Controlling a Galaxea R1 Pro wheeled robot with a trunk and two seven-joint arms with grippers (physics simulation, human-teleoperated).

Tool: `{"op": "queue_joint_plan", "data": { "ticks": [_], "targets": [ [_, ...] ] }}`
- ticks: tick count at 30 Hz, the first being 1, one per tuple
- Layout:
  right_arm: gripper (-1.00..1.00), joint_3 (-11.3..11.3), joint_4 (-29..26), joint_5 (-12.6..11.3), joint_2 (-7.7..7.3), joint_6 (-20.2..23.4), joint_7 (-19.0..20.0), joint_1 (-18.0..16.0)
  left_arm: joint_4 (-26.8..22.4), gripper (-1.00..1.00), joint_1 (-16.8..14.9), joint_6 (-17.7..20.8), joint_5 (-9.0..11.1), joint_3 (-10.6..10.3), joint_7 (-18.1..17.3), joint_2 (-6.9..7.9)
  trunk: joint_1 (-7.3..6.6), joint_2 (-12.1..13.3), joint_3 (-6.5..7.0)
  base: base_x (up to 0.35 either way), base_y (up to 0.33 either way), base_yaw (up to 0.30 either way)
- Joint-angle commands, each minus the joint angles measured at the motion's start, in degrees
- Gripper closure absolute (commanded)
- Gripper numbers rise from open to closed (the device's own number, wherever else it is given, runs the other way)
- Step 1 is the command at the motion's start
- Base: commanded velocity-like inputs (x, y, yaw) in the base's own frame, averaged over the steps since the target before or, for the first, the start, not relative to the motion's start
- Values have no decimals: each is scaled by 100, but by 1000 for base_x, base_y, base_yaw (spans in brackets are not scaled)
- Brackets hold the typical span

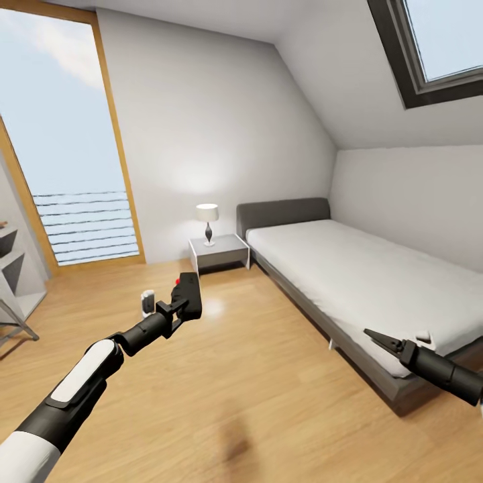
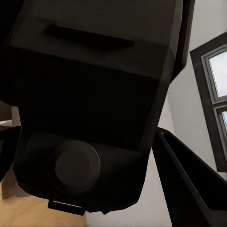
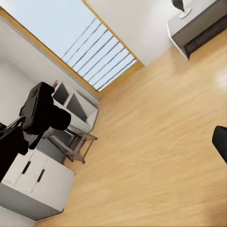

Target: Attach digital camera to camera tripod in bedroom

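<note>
One digital camera (image 1: 187, 296), long axis upright, sits clamped in the left jaws; right jaws apart.

digital camera (image 1: 187, 297): matt black plastic by the look of it, smooth, with one small glossy red dot; in my left wrist view (image 2: 90, 118) the body is dull and dark, with no shine.
my left gripper (image 1: 176, 310): matt black fingers; the arm behind it has smooth white and black shells.
my right gripper (image 1: 376, 337): matt black, smooth.
floor (image 1: 255, 402): light wood planks, smooth with a soft sheen near the nightstand.
bed (image 1: 362, 275): grey frame and headboard, matt; white mattress, cloth-like and dull.
walls (image 1: 201, 121): pale grey, matt, even.
nightstand (image 1: 219, 251): smooth white-grey, matt.
door frame (image 1: 121, 154): oak-coloured wood, smooth.
</note>
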Motion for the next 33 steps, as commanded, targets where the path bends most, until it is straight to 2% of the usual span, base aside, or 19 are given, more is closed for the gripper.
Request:
{"op": "queue_joint_plan", "data": {
  "ticks": [1,33],
  "targets": [
    [-100,-14,5,0,-1,23,28,-4,2,100,-4,6,27,-11,-25,6,-23,39,13,0,0,0],
    [-100,-22,40,55,-5,18,73,-4,66,100,-7,9,27,-11,-35,-16,-726,1322,587,0,0,0]
  ]
}}
